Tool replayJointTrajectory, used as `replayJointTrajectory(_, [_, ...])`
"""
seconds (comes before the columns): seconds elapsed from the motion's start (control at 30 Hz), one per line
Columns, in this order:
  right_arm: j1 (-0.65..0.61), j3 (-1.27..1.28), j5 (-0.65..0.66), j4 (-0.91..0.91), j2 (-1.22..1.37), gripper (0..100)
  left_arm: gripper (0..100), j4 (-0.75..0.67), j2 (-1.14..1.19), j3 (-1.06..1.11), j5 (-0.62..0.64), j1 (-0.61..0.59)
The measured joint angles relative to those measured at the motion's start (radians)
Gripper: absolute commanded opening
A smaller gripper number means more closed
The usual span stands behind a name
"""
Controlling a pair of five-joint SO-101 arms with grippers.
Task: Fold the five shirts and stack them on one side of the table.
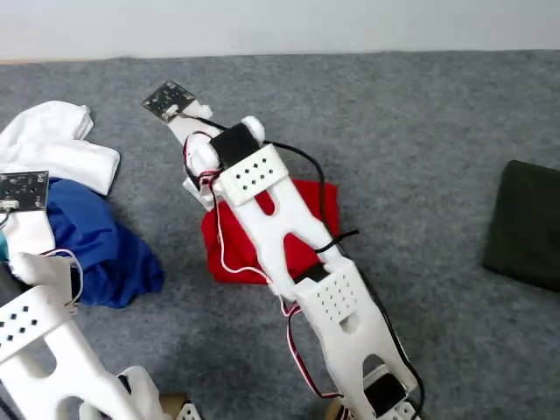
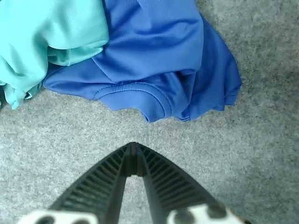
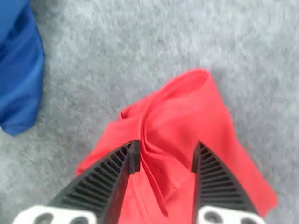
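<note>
Red shirt (image 3: pixel 187 121) lies bunched directly under the right gripper (image 3: pixel 167 147), whose jaws stand apart and straddle a raised crease in the cloth without pinching it. In the high view the right arm reaches across this red shirt (image 1: pixel 229 249), hiding its middle. Its long axis appears to run roughly along the gripper's own line of reach, with one pointed corner lying just beyond the fingertips and the bulk spreading back beneath the jaws; the central crease follows the same line. The likely trouble is a shallow bite. If the jaws close on that top ridge alone, the lower layers may stay down and the bundle could twist or drag across the grey table (image 1: pixel 420 131) rather than open flat. Off to one side of this gripper, apart from the red cloth, is the edge of the blue shirt (image 3: pixel 18 70). The left gripper (image 2: pixel 133 149) has its fingers pressed together and holds nothing, poised over bare table; the blue shirt (image 2: pixel 159 60) lies crumpled near its tips, and a turquoise shirt (image 2: pixel 46 32) overlaps it farther on. Farther off are a white shirt (image 1: pixel 52 144) beyond the blue one and a dark folded shirt (image 1: pixel 525 223) well apart on the opposite side.
</note>
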Motion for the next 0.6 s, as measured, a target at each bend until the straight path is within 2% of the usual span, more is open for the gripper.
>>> replayJointTrajectory(0.1, [0.031, 0.16, -0.018, 0.0, -0.077, 5.1, 0, -0.012, 0.0, 0.002, 0.0, 0.0])
replayJointTrajectory(0.3, [0.094, 0.443, -0.021, 0.0, -0.221, 11.5, 0, -0.021, 0.0, 0.011, 0.0, 0.0])
replayJointTrajectory(0.47, [0.1, 0.591, -0.021, 0.0, -0.275, 6.1, 0, -0.06, 0.0, 0.06, 0.0, 0.0])
replayJointTrajectory(0.6, [0.101, 0.606, -0.021, 0.0, -0.267, 1.9, 0, -0.12, 0.0, 0.11, 0.0, 0.0])
